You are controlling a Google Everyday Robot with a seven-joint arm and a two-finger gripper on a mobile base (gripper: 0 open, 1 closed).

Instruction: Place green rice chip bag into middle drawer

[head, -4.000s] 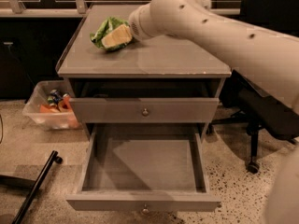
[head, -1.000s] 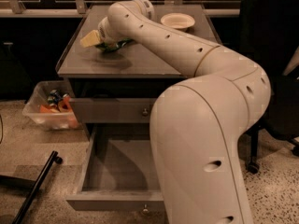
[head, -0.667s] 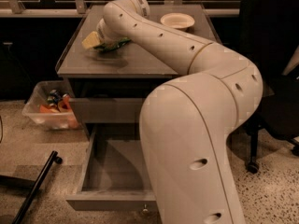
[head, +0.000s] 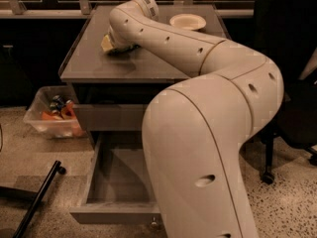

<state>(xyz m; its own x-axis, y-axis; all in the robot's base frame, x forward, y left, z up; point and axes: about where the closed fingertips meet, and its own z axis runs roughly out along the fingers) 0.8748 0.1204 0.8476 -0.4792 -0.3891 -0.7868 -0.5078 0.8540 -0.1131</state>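
The green rice chip bag lies on the grey cabinet top at its left rear. Only a pale corner of it shows; the rest is hidden by my arm. My gripper is down at the bag, under the wrist, and is itself mostly hidden. The middle drawer stands pulled out low at the front, grey with nothing in the part that shows. My big white arm covers its right half.
A white bowl sits at the cabinet top's rear right. A closed grey drawer front is above the open one. A plastic bin of items stands on the floor left, a black pole lies front left, and a black chair is right.
The arm has reached over the bag, which showed plainly four seconds ago and is now almost covered. Over the last second the elbow has swung further left over the open drawer.
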